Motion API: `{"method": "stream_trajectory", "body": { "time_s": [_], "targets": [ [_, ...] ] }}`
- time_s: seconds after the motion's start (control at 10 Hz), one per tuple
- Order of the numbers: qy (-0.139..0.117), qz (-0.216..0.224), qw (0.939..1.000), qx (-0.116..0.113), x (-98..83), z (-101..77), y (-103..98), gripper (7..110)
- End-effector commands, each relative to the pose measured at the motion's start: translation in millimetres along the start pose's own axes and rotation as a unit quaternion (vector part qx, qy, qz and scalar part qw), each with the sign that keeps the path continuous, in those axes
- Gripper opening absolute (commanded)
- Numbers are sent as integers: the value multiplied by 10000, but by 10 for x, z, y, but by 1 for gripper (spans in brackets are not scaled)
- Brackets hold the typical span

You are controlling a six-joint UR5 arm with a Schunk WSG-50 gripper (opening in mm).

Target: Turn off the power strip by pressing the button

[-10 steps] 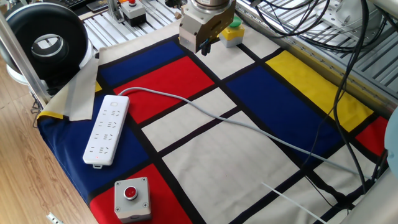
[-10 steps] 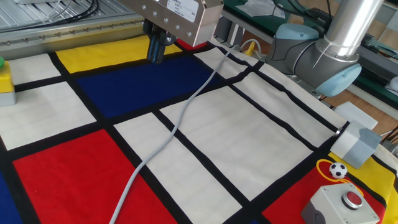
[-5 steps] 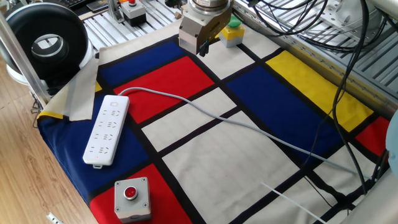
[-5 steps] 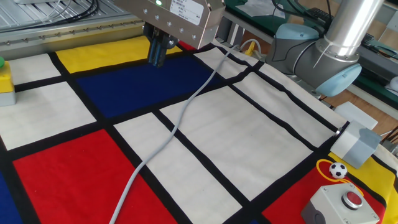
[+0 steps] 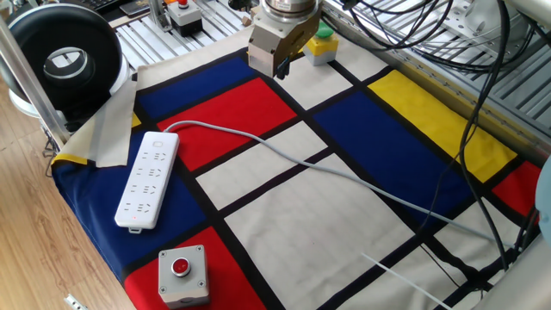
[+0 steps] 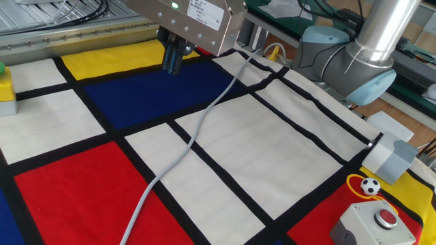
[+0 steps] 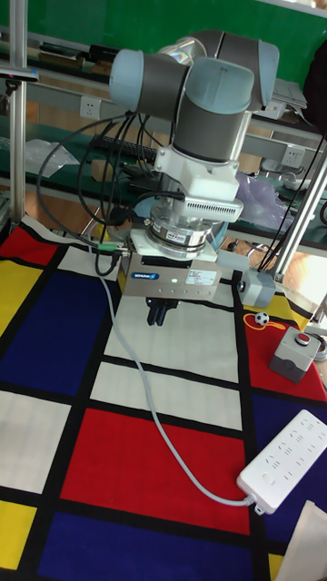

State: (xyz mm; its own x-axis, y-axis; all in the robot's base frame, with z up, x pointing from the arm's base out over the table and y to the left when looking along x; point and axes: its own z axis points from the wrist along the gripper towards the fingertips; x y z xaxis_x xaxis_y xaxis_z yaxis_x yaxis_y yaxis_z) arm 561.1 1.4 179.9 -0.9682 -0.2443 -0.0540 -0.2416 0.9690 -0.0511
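Power strip [image 5: 147,180] lies flat on the blue panel of the chequered cloth at about nine o'clock in one fixed view, near the bench [image 5: 301,215] edge, with its pale grey cable [image 5: 284,151] running off across the white and blue panels toward three o'clock. Its button [image 5: 157,140], as far as I can make out, is the faint round mark at the strip's far end, where the cable enters; it is too small to tell whether it is in or out. The gripper [image 5: 280,66] hangs in the air at about twelve o'clock, over the far black line of the cloth, well apart from the strip and touching nothing. Its dark fingers point down, but no view shows the tips clearly enough, so I cannot tell whether they are open or closed. By my judgement the task has hardly begun: no contact with the strip is made, and the whole approach, the lining-up over the button and the press itself are left. A grey box with a red button [image 5: 182,273] sits at about seven o'clock and is not the target.
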Motion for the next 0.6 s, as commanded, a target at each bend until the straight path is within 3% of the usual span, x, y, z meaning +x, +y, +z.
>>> {"method": "stream_trajectory", "body": {
  "time_s": [0.0, 0.3, 0.5],
  "targets": [
    [-14, -17, 10000, -22, 0, 36, 47, 7],
    [-124, -28, 9998, -175, -66, 4, 136, 7],
    [-120, 71, 9998, -162, -65, 4, 129, 7]
  ]
}}
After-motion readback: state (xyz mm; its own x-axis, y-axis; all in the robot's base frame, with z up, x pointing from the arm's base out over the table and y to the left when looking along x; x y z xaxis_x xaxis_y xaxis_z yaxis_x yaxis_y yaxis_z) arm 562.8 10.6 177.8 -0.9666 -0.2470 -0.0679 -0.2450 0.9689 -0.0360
